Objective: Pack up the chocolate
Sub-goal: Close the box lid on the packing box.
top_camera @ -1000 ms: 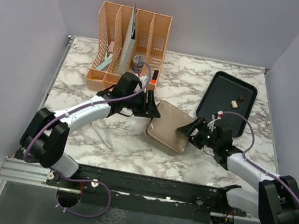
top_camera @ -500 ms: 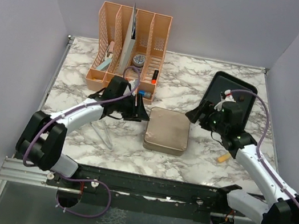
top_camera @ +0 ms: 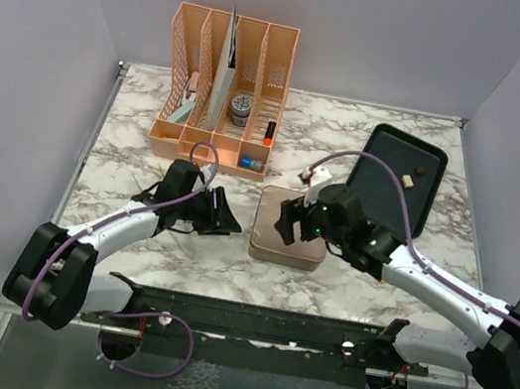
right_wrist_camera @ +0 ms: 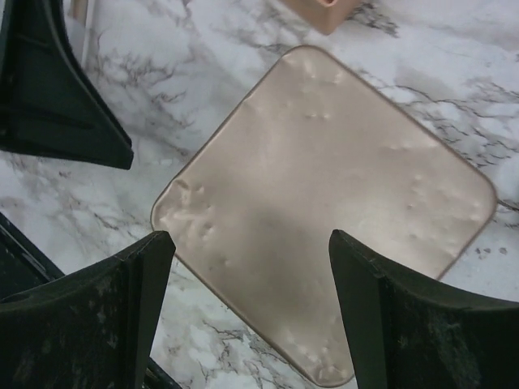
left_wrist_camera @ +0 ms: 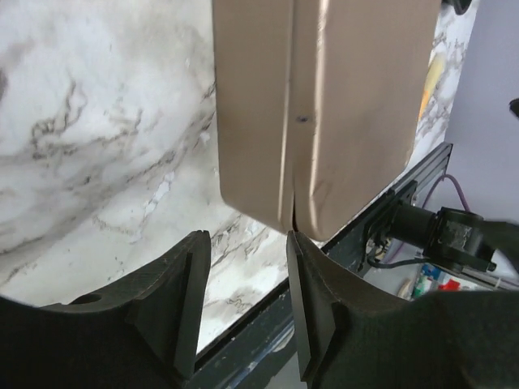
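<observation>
- Left fingers [left_wrist_camera: 174, 308], parted and empty, sit just left of the closed gold tin [right_wrist_camera: 324, 203], probably to brace it.
- Right fingers [right_wrist_camera: 122, 300] hover spread above the tin, empty, likely to grasp its lid.
- Chocolate pieces [top_camera: 408, 180] lie on the black tray [top_camera: 390, 142], beyond the tin's right side.

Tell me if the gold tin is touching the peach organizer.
Apart. Right wrist view shows a strip of marble between the gold tin and the peach organizer.

White links [top_camera: 426, 281] and black joints [top_camera: 50, 273] are trailed by purple cables [top_camera: 372, 158]; left hand [left_wrist_camera: 245, 243] and right hand [right_wrist_camera: 250, 239] are finished black.
</observation>
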Motion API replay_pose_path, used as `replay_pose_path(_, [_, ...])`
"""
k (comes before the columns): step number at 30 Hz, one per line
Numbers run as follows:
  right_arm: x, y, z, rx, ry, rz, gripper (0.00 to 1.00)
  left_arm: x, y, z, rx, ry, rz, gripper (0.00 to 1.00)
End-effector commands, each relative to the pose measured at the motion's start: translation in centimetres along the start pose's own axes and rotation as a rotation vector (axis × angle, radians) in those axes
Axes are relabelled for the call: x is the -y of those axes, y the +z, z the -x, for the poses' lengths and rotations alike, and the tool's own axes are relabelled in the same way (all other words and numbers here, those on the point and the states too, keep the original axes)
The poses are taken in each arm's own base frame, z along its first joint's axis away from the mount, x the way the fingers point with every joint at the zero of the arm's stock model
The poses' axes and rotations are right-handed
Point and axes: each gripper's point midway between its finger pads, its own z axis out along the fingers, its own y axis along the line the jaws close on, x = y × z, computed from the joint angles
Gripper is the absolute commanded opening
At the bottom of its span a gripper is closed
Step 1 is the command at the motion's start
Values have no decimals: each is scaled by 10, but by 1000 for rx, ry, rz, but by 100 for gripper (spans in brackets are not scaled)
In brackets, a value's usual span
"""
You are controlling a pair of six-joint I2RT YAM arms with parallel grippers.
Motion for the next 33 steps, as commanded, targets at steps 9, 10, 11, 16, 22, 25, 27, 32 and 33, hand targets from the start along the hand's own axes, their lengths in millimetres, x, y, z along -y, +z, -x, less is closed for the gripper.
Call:
replay_pose_path(9, [-42,30,-20,-31,-438,-76,82,12,9,-21,-22,-77,-168,48])
replay_pose_path(10, [-46,32,-22,-32,-453,-79,82,13,11,-22,-25,-82,-177,48])
replay_pose_path(11, [-50,34,-23,-31,-469,-78,82,12,13,-22,-29,-85,-177,48])
replay_pose_path(16, [-63,41,-32,-33,-577,-79,81,2,24,-26,-53,-101,-146,47])
replay_pose_path(22, [-69,39,-41,21,-745,-35,78,2,29,-26,-66,-90,-134,47])
replay_pose_path(25, [-70,37,-48,53,-848,-20,77,1,30,-26,-63,-79,-117,47])
replay_pose_path(27, [-70,38,-52,47,-886,-17,77,0,30,-26,-61,-75,-112,47])
replay_pose_path(32, [-68,43,-55,59,-921,-46,75,-2,32,-27,-62,-72,-102,47])
replay_pose_path(33, [-68,43,-53,67,-927,-58,73,-2,33,-27,-63,-71,-99,47])
